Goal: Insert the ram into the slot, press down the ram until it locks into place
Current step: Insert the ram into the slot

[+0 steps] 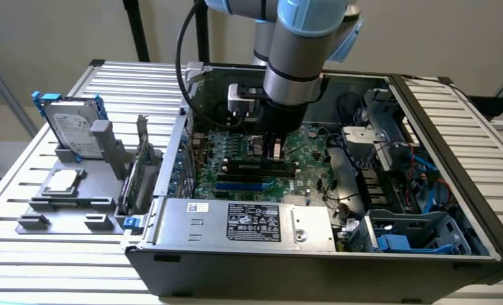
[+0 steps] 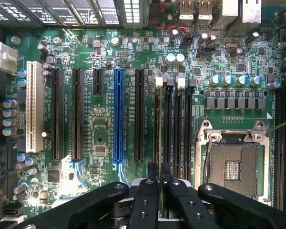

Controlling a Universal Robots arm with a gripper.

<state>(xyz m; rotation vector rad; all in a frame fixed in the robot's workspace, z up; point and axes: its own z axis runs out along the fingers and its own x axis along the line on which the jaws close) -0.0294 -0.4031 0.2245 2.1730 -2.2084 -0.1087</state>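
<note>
In the wrist view the ram appears edge-on as a thin pale line running out from between my fingers. It lies along the first of several parallel black memory slots, whose pale end clip sits at its far end. My gripper is shut on the ram. Whether the ram's lower edge touches the slot cannot be told. In the exterior view the gripper reaches down inside the open computer case, just above the black slots on the green motherboard.
A blue slot, black expansion slots and a white one lie beside the memory slots; the CPU socket is on the other side. The power supply and cables crowd the case. A hard drive stands on the outside fixture.
</note>
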